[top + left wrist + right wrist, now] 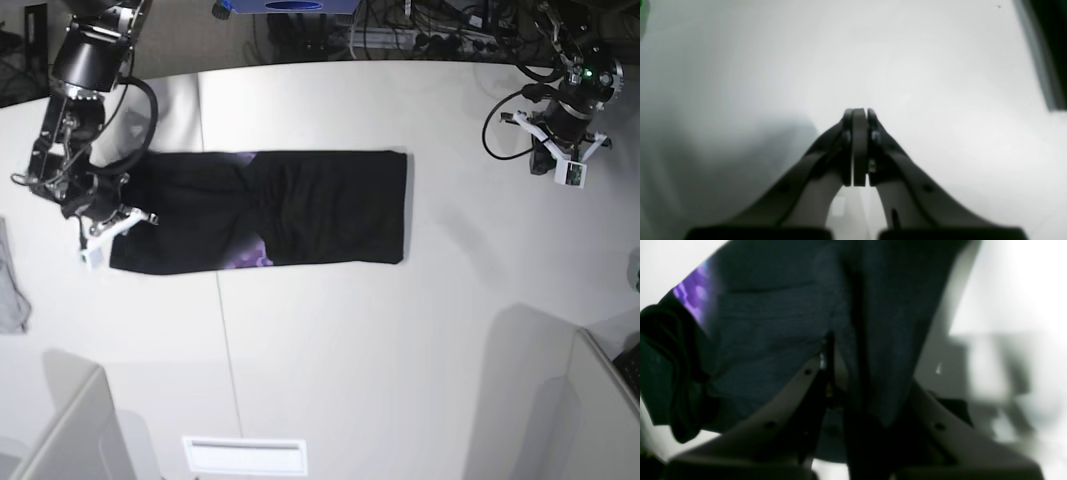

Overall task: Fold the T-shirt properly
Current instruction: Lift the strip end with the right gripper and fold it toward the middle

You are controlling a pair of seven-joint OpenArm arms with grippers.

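The black T-shirt (pixel 300 210) lies on the white table (pixel 400 340) as a long flat band, with a bit of purple print (pixel 255 258) showing at its front edge. My right gripper (pixel 108 228) is at the band's left end. In the right wrist view its jaws are closed on a fold of the dark T-shirt (pixel 773 323), which covers the right finger; the right gripper (pixel 846 350) pinches the cloth, and purple print (pixel 693 296) shows at the upper left. My left gripper (pixel 859 111) is shut and holds nothing, hanging over bare table at the far right, left gripper (pixel 565 165).
A small grey cloth (pixel 10 290) lies at the table's left edge. Cables and boxes (pixel 420 35) crowd the far edge. Grey partitions stand at the front left (pixel 70 430) and front right (pixel 600 400). A white vent plate (pixel 245 455) sits at the front.
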